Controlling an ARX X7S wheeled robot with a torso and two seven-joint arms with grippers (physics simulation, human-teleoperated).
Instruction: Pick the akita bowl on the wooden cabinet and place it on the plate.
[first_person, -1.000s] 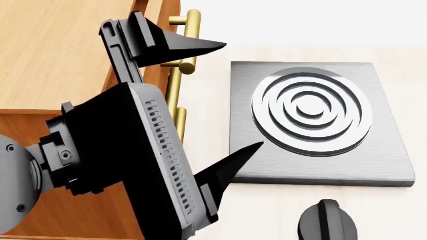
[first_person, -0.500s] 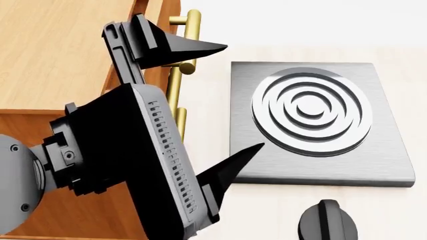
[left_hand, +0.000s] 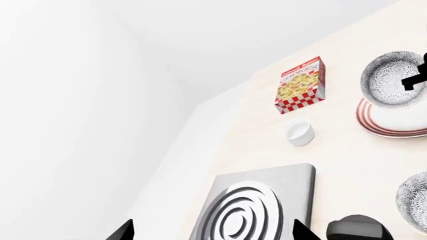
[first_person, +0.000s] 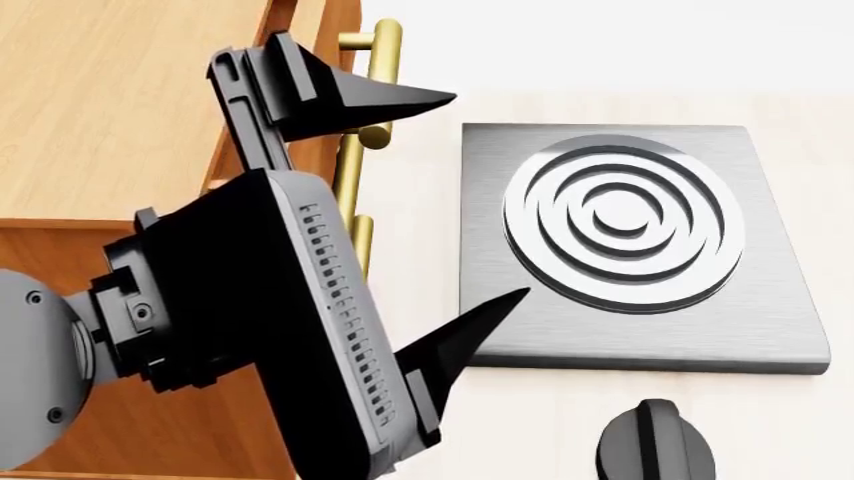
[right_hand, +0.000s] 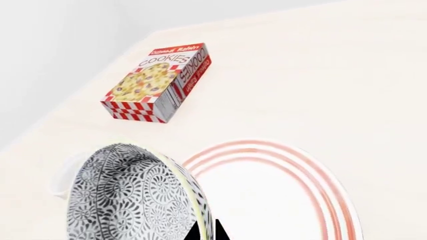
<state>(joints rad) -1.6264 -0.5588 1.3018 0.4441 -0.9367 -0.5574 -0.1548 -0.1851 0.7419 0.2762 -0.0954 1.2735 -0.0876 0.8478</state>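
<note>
Right claw (right_hand: 207, 233) grips one akita bowl (right_hand: 130, 197) over one plate (right_hand: 280, 200).

The left gripper (first_person: 447, 195) has two matte black fingers (first_person: 467, 325) that taper to sharp wedge tips. They mount on a black rectangular housing (first_person: 267, 320) with a light grey edge strip carrying a row of short vent slots. Behind the housing, a black bracket with small round screws joins a grey rounded wrist link (first_person: 34, 360). A black ridged rail carries the upper finger.
</note>
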